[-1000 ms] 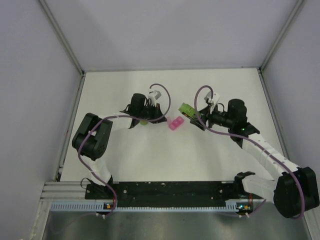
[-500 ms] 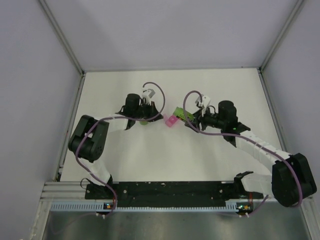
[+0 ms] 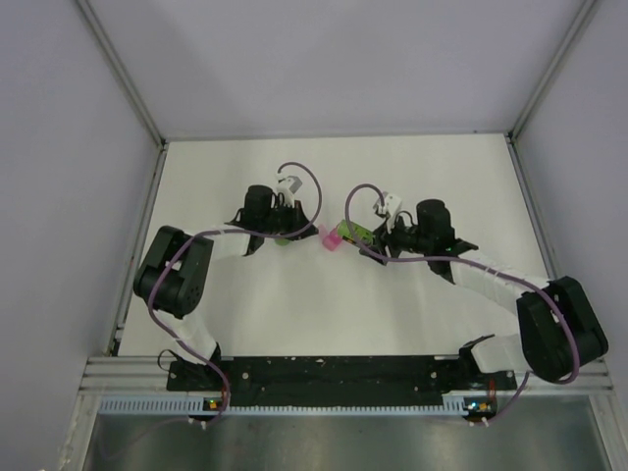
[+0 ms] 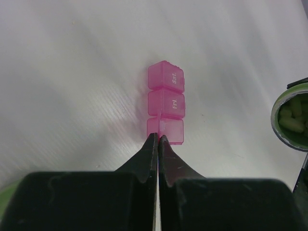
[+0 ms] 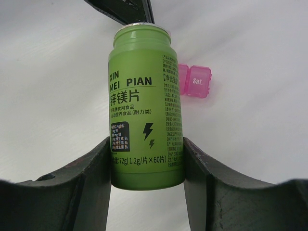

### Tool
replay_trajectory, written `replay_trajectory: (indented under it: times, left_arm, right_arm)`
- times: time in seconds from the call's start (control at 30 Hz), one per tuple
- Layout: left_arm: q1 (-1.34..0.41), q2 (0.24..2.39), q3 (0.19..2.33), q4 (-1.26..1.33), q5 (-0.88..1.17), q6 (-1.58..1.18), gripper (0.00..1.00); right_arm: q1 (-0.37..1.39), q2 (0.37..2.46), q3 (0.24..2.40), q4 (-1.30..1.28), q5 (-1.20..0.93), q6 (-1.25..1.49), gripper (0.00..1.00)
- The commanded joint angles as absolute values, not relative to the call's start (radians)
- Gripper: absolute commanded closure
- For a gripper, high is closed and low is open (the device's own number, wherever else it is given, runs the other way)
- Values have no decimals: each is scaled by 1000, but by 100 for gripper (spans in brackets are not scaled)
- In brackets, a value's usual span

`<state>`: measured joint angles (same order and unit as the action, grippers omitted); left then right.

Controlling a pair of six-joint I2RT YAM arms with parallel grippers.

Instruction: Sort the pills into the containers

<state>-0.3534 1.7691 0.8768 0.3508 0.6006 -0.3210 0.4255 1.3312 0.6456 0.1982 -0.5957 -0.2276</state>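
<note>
The containers are a pink translucent pill box (image 4: 166,103) of three joined compartments, the far two lids shut, lying flat on the white table. My left gripper (image 4: 158,139) is shut, its tips touching the box's near end. Whether the tips pinch anything I cannot tell. The right gripper (image 5: 147,142) is shut on a green bottle (image 5: 144,110), held sideways just right of the box (image 3: 334,238). Its open mouth (image 4: 291,120) shows pale green pills inside. In the top view the left gripper (image 3: 315,232) and the bottle (image 3: 355,232) flank the box.
A small green thing (image 3: 283,239) lies on the table under the left wrist. Grey walls with metal posts (image 3: 137,108) close the table in at the back and sides. The black mounting rail (image 3: 334,373) runs along the near edge.
The right arm has carried the green bottle leftwards, up to the pink box. The box and the left gripper shifted slightly left early on, then held still.
</note>
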Motion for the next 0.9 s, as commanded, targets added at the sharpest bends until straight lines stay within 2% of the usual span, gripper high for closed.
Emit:
replay_trajectory:
  times: [0.0, 0.53, 0.87]
  left_arm:
    - [-348, 1738, 879, 393, 606, -342, 100]
    - [-350, 1787, 882, 379, 611, -357, 100]
    - [-350, 1799, 890, 368, 609, -357, 92]
  right_arm:
    - [439, 1344, 653, 290, -612, -244, 100]
    - [445, 1399, 655, 290, -600, -255, 100]
    - [449, 1416, 660, 291, -592, -259, 100]
